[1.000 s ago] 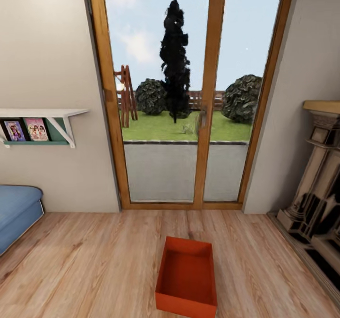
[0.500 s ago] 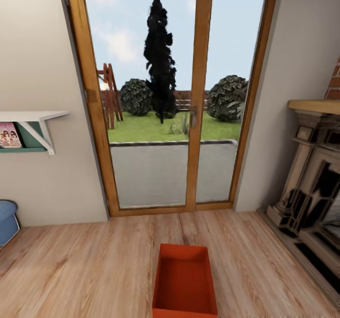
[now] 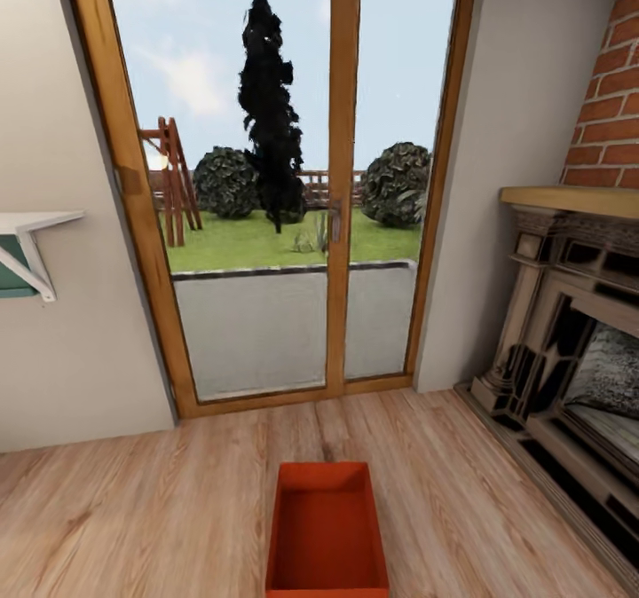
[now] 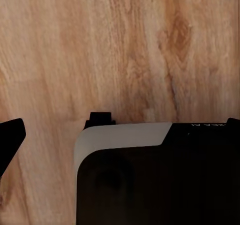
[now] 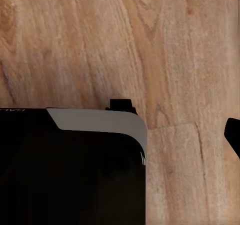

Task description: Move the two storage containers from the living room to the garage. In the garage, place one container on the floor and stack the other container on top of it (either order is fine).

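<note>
One red-orange storage container (image 3: 327, 531) lies open and empty on the living room's wood-plank floor, at the bottom centre of the head view, with its near end cut off by the frame edge. My left gripper (image 4: 122, 131) hangs above bare planks and is open, with a dark fingertip (image 4: 10, 140) at one frame edge and another at the opposite edge. My right gripper (image 5: 120, 135) also hangs over planks, with one fingertip (image 5: 233, 135) far out at the frame edge. Neither holds anything.
A wood-framed glass door (image 3: 266, 190) to the garden fills the wall ahead. A brick-and-stone fireplace (image 3: 568, 350) juts out on the right. A white wall shelf (image 3: 31, 243) is on the left. My own black-and-white base (image 4: 150, 175) shows in both wrist views.
The head view has swung right and moved closer. The sofa has left the picture, the fireplace and its brick show more, and the container sits lower in the frame.
</note>
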You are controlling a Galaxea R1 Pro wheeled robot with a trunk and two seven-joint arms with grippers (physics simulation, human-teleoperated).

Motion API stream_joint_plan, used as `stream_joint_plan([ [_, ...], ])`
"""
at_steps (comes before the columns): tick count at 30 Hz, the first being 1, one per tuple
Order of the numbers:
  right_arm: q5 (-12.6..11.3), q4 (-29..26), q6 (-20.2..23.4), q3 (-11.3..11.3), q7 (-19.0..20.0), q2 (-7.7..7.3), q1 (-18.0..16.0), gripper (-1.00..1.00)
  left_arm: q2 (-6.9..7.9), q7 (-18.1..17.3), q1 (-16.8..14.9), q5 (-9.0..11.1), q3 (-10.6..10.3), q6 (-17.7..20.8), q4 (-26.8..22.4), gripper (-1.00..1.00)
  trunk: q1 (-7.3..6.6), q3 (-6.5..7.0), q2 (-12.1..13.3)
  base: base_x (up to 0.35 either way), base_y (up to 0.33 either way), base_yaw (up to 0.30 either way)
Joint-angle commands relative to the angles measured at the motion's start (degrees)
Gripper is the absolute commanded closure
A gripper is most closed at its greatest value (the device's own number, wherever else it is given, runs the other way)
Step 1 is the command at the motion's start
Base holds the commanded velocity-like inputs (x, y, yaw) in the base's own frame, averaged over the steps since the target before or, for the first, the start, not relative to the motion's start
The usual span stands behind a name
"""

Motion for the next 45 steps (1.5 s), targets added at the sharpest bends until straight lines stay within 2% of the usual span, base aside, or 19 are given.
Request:
stream_joint_plan([
  [1,-0.4,0.2,-0.3,0.5,0.0,0.04,-0.1,-1.0,0.02,-0.3,0.0,0.4,0.0,-0.2,0.1,-1.0,0.02,-0.07,0.0,0.254,0.0,-0.035],
  [20,-0.4,0.2,-0.3,0.5,0.0,0.04,-0.1,-1.0,0.03,-0.3,0.0,0.4,0.0,-0.1,0.1,-1.0,0.02,-0.07,0.0,0.302,0.0,-0.004],
  [33,-0.4,0.2,-0.3,0.5,0.0,0.04,-0.1,-1.0,0.02,-0.3,0.0,0.4,0.0,-0.2,0.0,-1.0,0.02,-0.07,0.0,0.045,0.003,0.0],
  [45,-0.4,0.2,-0.3,0.5,0.0,0.04,-0.1,-1.0,0.02,-0.3,0.0,0.4,0.0,-0.2,0.0,-1.0,0.02,-0.07,0.0,0.14,0.101,-0.031],
])
